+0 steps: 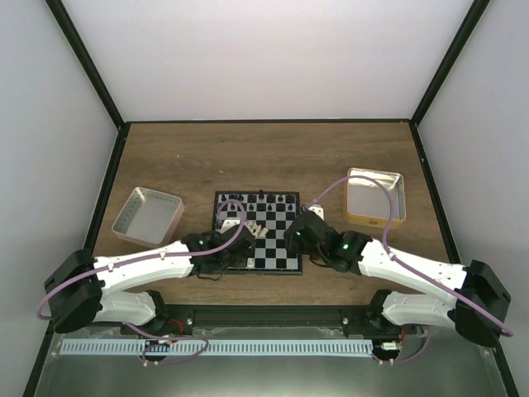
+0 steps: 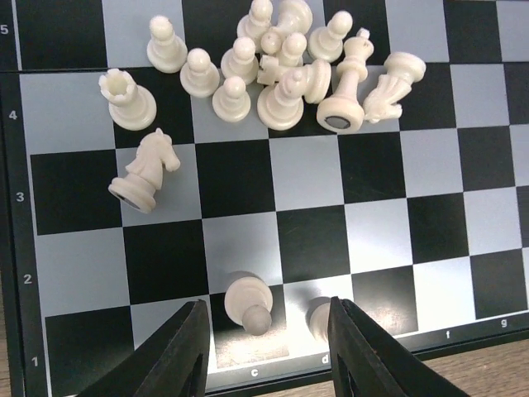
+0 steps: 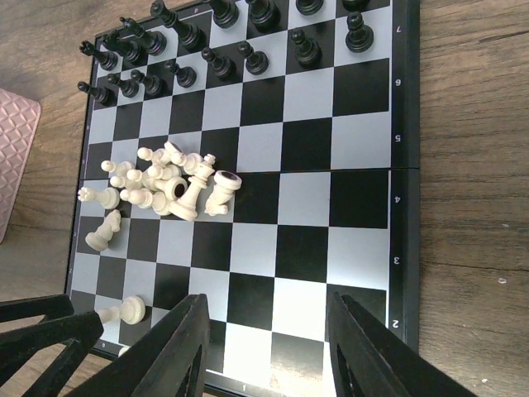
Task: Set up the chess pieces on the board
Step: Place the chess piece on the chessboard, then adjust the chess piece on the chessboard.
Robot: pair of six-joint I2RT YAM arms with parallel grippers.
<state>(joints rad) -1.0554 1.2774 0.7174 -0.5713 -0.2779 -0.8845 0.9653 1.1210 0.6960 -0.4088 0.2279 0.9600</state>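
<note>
The board (image 1: 277,248) lies mid-table, between both arms. Black chess pieces (image 3: 207,58) stand in its two far rows. Cream-white pieces (image 2: 281,74) sit in a loose heap around rows 4 and 5, some tipped over, and a knight (image 2: 145,174) lies on its side. One white pawn (image 2: 248,302) stands upright on the near row. My left gripper (image 2: 269,347) is open around that pawn without touching it. Another white piece (image 2: 318,318) is half hidden behind the right finger. My right gripper (image 3: 269,347) hangs open over the board's bare near-right squares (image 3: 306,248), holding nothing.
A silver tray (image 1: 149,217) with pinkish outer walls sits left of the board. A gold-rimmed tin (image 1: 376,198) sits to the right. The two grippers are close together over the board's near half; the left one's fingers (image 3: 41,331) show in the right wrist view.
</note>
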